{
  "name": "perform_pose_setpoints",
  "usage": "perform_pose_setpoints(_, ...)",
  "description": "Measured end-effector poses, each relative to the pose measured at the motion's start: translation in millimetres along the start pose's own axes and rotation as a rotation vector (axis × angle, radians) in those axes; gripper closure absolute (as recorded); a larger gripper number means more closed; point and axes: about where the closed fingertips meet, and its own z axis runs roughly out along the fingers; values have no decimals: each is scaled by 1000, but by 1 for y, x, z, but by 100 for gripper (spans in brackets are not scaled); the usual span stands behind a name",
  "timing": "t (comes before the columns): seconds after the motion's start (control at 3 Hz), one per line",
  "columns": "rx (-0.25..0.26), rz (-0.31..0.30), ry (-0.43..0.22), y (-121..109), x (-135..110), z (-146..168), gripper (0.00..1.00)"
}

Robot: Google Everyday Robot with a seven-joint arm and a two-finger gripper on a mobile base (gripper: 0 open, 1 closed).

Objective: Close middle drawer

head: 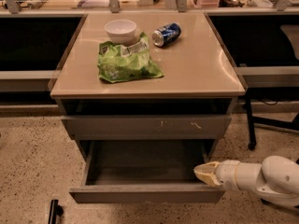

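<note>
The middle drawer (140, 193) is a wide grey drawer with a plain front. It is pulled far out at the bottom of the cabinet, and its inside is empty. My gripper (202, 171), with cream fingertips pressed together, comes in from the right on a white arm (261, 176). It sits at the drawer's right end, just behind the front panel and inside the right wall. It holds nothing.
Above the open drawer is a shut grey front with white scratch marks (145, 125). On the beige countertop (201, 64) are a white bowl (120, 30), a blue can (167, 34) on its side and a green bag (127, 62). A black bar (53, 210) lies on the floor at the left.
</note>
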Motion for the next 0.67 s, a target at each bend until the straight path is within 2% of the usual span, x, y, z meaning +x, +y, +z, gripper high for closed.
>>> perform_pose_setpoints(0.33,3,84,-25,13,33,7,100)
perform_pose_setpoints(0.67,-16,201,-36,32,74,21,100)
